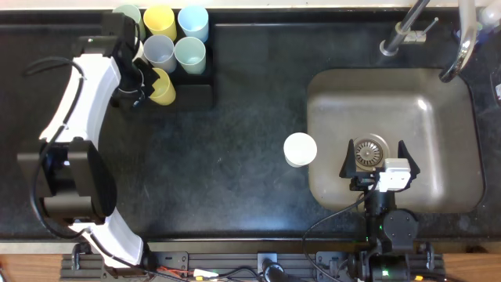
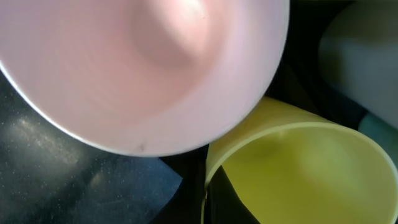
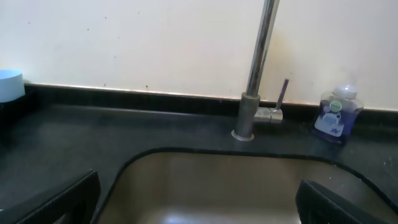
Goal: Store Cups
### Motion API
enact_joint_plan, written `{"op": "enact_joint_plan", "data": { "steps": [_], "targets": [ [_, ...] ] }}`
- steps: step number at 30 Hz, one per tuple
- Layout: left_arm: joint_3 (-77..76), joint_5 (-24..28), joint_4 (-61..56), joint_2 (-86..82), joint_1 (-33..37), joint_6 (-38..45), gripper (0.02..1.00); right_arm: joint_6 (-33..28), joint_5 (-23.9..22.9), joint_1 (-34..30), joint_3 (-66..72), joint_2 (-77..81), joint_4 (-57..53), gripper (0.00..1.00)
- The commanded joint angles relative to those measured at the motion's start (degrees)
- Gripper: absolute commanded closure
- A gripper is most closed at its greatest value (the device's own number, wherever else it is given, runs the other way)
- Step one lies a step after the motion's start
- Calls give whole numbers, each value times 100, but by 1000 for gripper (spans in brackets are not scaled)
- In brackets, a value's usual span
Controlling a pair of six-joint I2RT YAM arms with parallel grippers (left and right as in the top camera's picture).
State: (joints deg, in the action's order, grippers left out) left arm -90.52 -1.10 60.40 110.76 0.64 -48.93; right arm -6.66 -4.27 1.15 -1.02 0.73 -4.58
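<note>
A black rack [image 1: 197,92] at the back left of the counter holds upright cups: pale green [image 1: 127,14], yellow [image 1: 159,22], blue [image 1: 192,22], grey-blue [image 1: 160,49] and teal [image 1: 190,53]. Another yellow cup [image 1: 162,86] [image 2: 298,168] leans at the rack's front left, its rim held in my left gripper [image 1: 141,78]. In the left wrist view a pink cup [image 2: 137,68] looms very close, touching the yellow one. A white cup [image 1: 300,149] stands on the counter by the sink. My right gripper [image 1: 380,160] [image 3: 199,211] hangs open over the sink, holding nothing.
The steel sink [image 1: 438,117] takes up the right side, its drain [image 1: 370,151] under the right gripper. A faucet [image 3: 258,68] and a purple soap bottle [image 3: 337,115] stand at the back wall. Dark counter [image 1: 227,172] stretches between rack and sink.
</note>
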Motion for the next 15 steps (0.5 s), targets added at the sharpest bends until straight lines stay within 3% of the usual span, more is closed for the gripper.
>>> {"op": "enact_joint_plan", "data": {
  "steps": [1, 3, 4, 5, 15],
  "targets": [
    [160, 31, -15, 50, 26, 68, 945, -22, 37, -20, 74, -52, 31, 7],
    [160, 33, -17, 50, 26, 68, 498, -20, 37, -22, 74, -52, 31, 5],
    [160, 33, -17, 50, 26, 68, 130, -22, 37, -22, 74, -52, 31, 5],
    [160, 33, -17, 50, 26, 68, 18, -22, 37, -22, 74, -52, 31, 7],
    [160, 35, -13, -487, 26, 92, 18, -22, 37, -22, 74, -52, 31, 7]
  ]
}}
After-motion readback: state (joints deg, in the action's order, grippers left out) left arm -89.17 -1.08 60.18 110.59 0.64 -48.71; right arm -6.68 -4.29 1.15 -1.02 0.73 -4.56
